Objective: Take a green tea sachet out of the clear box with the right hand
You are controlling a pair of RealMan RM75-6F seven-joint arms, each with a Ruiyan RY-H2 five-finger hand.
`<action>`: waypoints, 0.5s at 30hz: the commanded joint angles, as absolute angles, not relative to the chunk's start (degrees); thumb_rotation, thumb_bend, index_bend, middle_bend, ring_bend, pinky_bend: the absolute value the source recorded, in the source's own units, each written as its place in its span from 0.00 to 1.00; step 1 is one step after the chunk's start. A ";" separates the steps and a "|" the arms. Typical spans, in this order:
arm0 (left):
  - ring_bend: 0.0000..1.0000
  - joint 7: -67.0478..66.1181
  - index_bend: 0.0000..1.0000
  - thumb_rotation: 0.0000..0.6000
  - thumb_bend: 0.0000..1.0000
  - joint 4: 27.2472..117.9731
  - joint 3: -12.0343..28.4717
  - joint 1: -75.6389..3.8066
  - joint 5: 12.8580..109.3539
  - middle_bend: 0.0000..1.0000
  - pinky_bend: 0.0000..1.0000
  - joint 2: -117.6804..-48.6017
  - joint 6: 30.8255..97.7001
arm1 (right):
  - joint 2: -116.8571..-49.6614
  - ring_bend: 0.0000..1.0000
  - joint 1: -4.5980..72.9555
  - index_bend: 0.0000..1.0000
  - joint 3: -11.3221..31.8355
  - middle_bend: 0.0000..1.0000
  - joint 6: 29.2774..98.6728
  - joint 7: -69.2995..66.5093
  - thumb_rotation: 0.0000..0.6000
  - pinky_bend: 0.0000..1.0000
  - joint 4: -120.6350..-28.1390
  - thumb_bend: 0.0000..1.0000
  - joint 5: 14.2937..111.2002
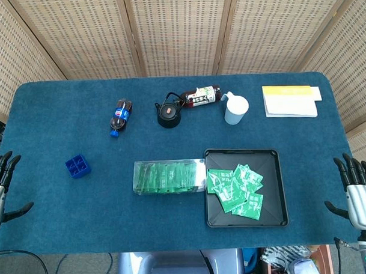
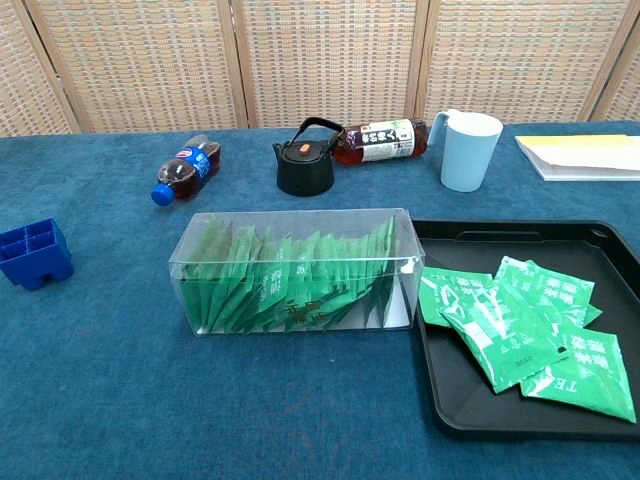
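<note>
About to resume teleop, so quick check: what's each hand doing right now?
Left hand: open, fingers spread, holding nothing, at the table's left edge.
Right hand: open, fingers apart, holding nothing, well away from the clear box.

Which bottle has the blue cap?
The cola bottle lying at the table's left; the tea bottle beside the black teapot has a green-and-white label instead.
</note>
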State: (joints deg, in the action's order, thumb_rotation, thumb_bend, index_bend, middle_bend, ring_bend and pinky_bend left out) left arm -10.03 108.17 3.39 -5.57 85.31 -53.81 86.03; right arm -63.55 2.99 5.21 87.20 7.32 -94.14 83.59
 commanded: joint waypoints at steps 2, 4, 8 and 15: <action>0.00 -10.14 0.00 1.00 0.11 108.15 3.28 -5.59 85.28 0.00 0.00 -53.81 85.83 | -63.55 0.00 3.05 0.00 5.11 0.00 87.19 7.29 1.00 0.00 -94.16 0.00 83.92; 0.00 -9.96 0.00 1.00 0.11 108.17 3.26 -5.54 85.25 0.00 0.00 -53.72 85.85 | -63.67 0.00 3.23 0.00 4.92 0.00 86.91 7.27 1.00 0.00 -94.08 0.00 84.35; 0.00 -9.57 0.00 1.00 0.11 107.97 3.35 -5.42 85.12 0.00 0.00 -53.67 86.06 | -63.82 0.00 5.31 0.00 4.04 0.00 83.73 6.05 1.00 0.00 -94.42 0.00 86.73; 0.00 -10.16 0.00 1.00 0.11 107.47 3.68 -6.10 83.87 0.00 0.00 -54.17 84.78 | -60.69 0.00 16.24 0.03 4.18 0.00 70.26 -2.11 1.00 0.00 -99.81 0.00 94.18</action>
State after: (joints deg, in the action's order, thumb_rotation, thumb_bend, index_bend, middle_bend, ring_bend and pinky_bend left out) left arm -10.01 107.54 3.61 -6.00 84.06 -54.07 84.95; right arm -62.39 10.79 3.92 76.15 1.53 -96.76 90.40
